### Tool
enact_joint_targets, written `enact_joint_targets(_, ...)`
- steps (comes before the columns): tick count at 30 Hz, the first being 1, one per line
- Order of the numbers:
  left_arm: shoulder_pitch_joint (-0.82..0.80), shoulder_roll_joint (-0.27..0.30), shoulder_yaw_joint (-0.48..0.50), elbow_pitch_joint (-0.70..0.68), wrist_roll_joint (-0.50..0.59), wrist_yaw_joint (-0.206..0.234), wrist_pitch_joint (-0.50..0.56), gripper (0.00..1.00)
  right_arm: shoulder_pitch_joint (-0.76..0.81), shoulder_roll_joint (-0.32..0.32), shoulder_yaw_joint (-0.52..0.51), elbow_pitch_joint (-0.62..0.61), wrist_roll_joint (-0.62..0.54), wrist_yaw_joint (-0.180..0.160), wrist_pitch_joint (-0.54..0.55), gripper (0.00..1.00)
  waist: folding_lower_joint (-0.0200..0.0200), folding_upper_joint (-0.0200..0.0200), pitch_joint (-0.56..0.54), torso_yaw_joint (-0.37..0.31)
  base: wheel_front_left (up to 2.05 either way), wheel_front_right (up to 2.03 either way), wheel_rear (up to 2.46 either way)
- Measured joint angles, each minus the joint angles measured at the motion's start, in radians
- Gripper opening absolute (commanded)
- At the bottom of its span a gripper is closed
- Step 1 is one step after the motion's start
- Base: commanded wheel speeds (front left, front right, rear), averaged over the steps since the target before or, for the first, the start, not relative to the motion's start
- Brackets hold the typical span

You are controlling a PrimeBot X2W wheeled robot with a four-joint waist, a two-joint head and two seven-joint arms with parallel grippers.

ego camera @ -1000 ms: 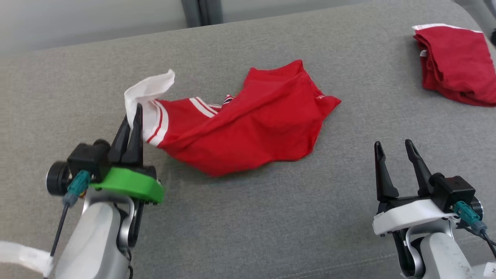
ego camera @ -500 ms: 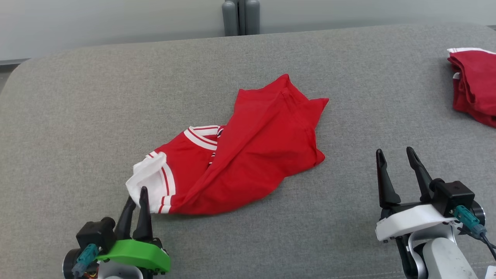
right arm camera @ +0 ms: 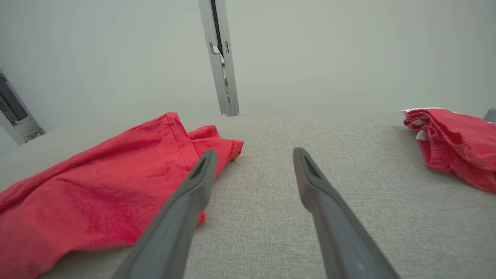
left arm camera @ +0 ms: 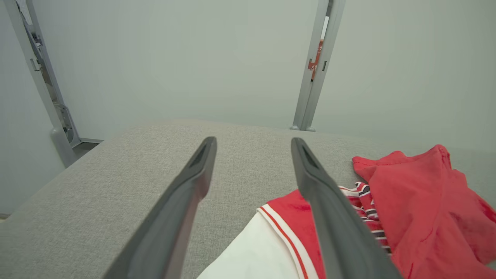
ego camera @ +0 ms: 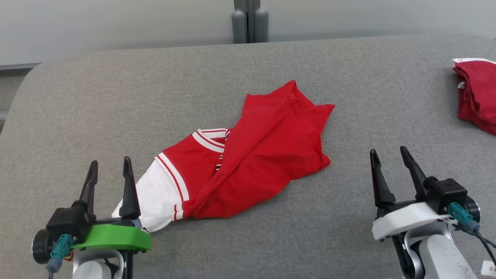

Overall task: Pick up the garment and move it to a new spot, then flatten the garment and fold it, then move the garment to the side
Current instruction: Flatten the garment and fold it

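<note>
While both pincers stand apart and hold nothing, the red garment (ego camera: 267, 155) lies crumpled near the middle of the grey fabric-topped counter (ego camera: 116, 97). It runs diagonally, with the red body bunched toward the far right and the white sleeve (ego camera: 159, 193) with red stripes at the near-left end.

Left pincer (ego camera: 110, 162): fingers spread, at the lower left. Its inner finger overlaps the sleeve edge in the head view, and I can't tell if it touches. In the left wrist view the sleeve sits under and beside that finger, and shows low between the two fingers, with bare counter beyond it.

Right pincer (ego camera: 388, 151): fingers spread, at the lower right, near the garment's right edge and clear of it, over bare counter.

A second red garment (ego camera: 476, 97) lies folded at the far right edge, well apart. A grey post (ego camera: 250, 23) stands behind the counter.
</note>
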Motion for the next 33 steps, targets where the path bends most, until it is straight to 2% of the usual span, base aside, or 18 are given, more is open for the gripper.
enact_joint_targets(14, 0.004, -0.043, 0.034, 0.004, 0.044, -0.048, 0.0, 1.0, -0.323, -0.092, 0.199, 0.115, 0.013, 0.0, 0.087, 1.0, 0.0, 0.0, 0.023, 0.081, 0.0, 0.0, 0.0)
enact_joint_targets(22, -0.02, -0.057, 0.032, 0.017, 0.045, -0.057, 0.0, 1.0, -0.498, -0.113, 0.284, 0.314, 0.047, 0.0, 0.164, 1.0, 0.0, 0.0, 0.056, 0.147, 0.0, 0.0, 0.0)
enact_joint_targets(33, -0.044, -0.059, 0.0, 0.025, 0.005, -0.049, 0.0, 1.0, -0.632, -0.145, 0.366, 0.553, 0.109, 0.0, 0.226, 1.0, 0.0, 0.0, 0.105, 0.204, 0.0, 0.0, 0.0)
